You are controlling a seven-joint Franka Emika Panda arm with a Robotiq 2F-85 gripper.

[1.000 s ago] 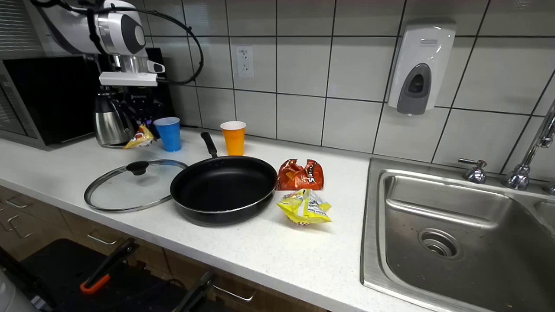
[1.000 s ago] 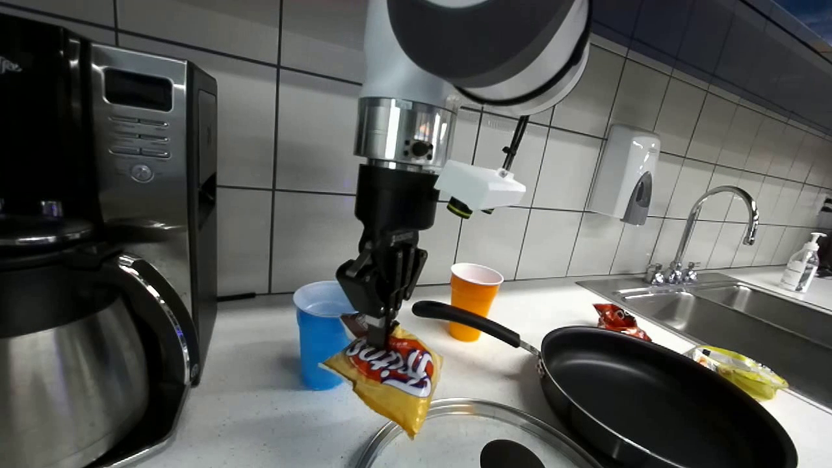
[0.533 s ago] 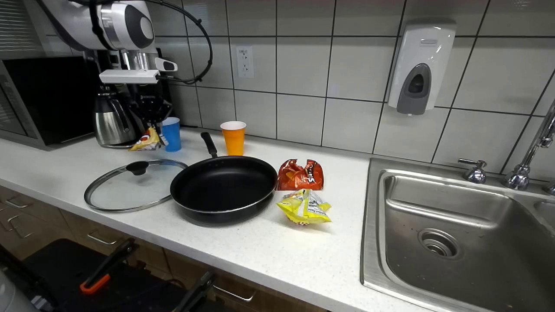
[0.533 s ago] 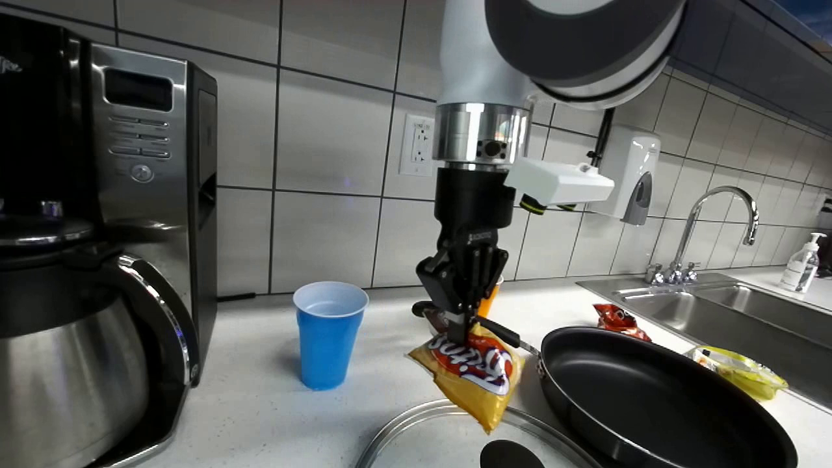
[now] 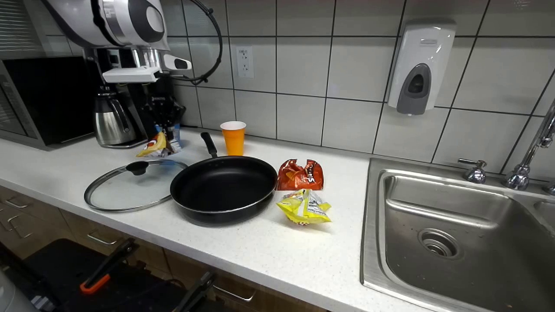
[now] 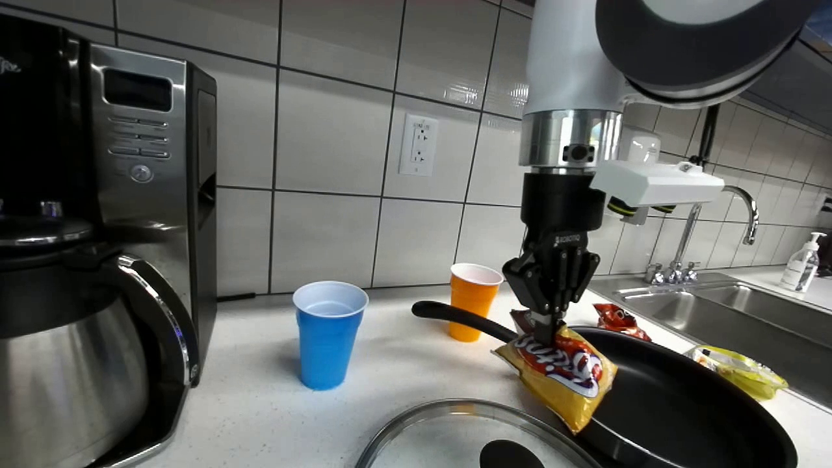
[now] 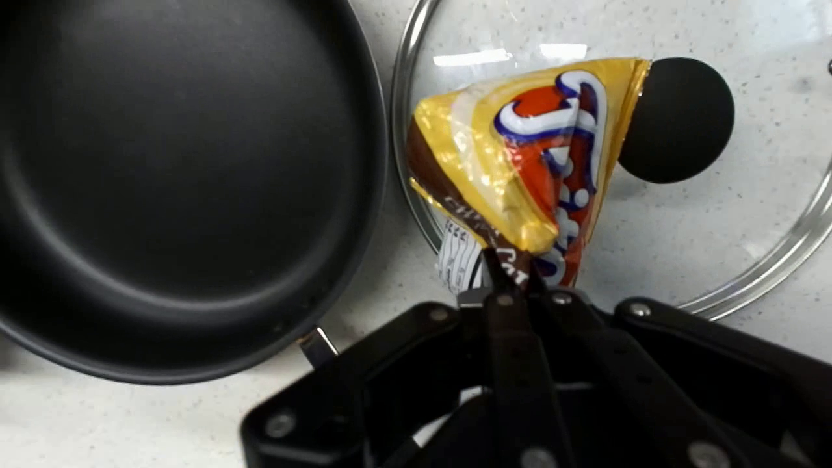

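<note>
My gripper (image 6: 549, 328) is shut on a yellow Fritos chip bag (image 6: 564, 376), pinching its brown top edge. The bag hangs tilted below the fingers, its printed front showing in the wrist view (image 7: 520, 149). There it overlaps the glass lid (image 7: 728, 234) with its round black knob, while the black frying pan (image 7: 182, 162) lies to the left. In an exterior view the bag (image 5: 155, 146) hangs above the counter behind the lid, and the gripper (image 5: 168, 132) partly covers the blue cup behind it.
A blue cup (image 6: 328, 341) and an orange cup (image 6: 473, 302) stand near the tiled wall. Beyond the pan lie a red bag (image 5: 300, 175) and a yellow bag (image 5: 305, 207), with the sink (image 5: 451, 208) farther right. The coffee maker (image 6: 143, 156) stands opposite.
Still pinching the Fritos bag, the gripper has travelled from in front of the blue cup toward the pan. Both cups, the lid and the pan have stayed put.
</note>
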